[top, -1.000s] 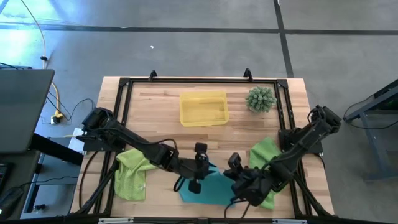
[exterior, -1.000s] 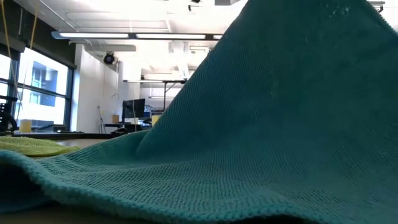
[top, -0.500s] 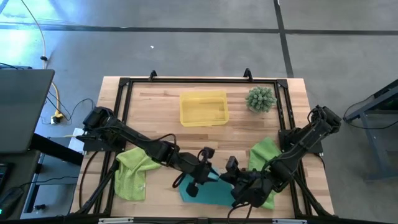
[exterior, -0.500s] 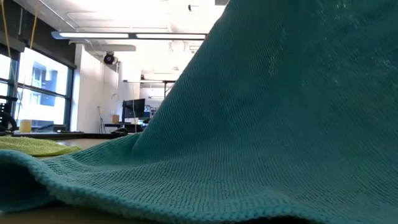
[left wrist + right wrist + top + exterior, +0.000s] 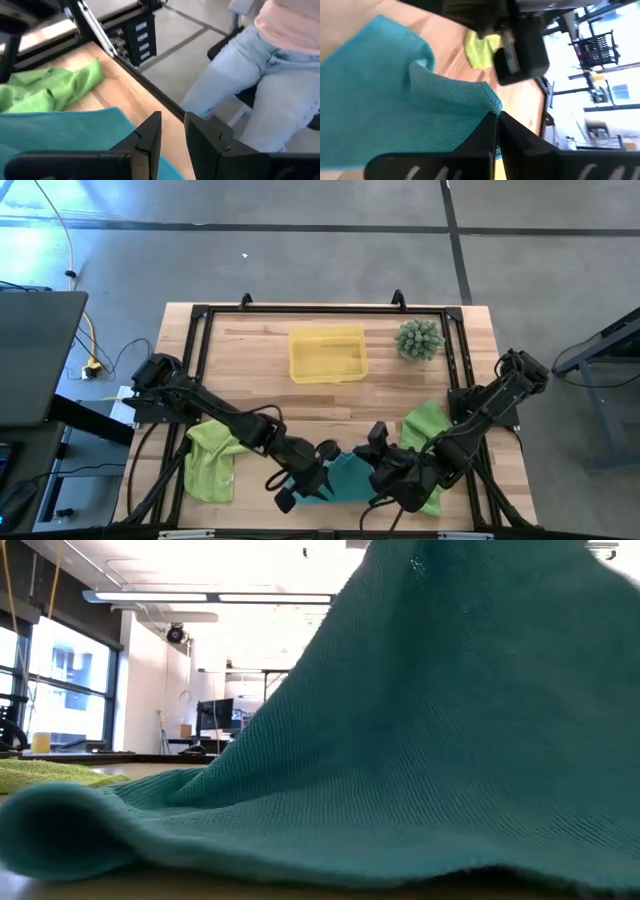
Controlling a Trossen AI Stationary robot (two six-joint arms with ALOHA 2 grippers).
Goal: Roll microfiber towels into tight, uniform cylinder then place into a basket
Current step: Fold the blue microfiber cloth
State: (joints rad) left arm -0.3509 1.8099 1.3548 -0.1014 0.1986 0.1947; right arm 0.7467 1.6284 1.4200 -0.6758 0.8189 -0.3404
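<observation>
Landmark: I reference everything to the shallow translucent yellow plastic basket (image 5: pixel 327 354), which sits on the wooden tabletop (image 5: pixel 260 340).
Teal microfiber towel (image 5: pixel 345 477): near table edge, well apart from the basket; the low view shows it lifted into a peak (image 5: pixel 450 710).
Right gripper (image 5: pixel 378 473): at the teal towel's right side; its wrist view shows the fingers (image 5: pixel 512 131) pinched on a raised fold (image 5: pixel 465 92).
Left gripper (image 5: pixel 300 485): at the towel's left edge; its wrist view shows a narrow gap between fingers (image 5: pixel 150 135), nothing visibly held.
Lime-green towels: one crumpled left (image 5: pixel 213 458), one right (image 5: pixel 425 426) of the teal.
Left wrist only: I see a seated person's jeans (image 5: pixel 250 85).
</observation>
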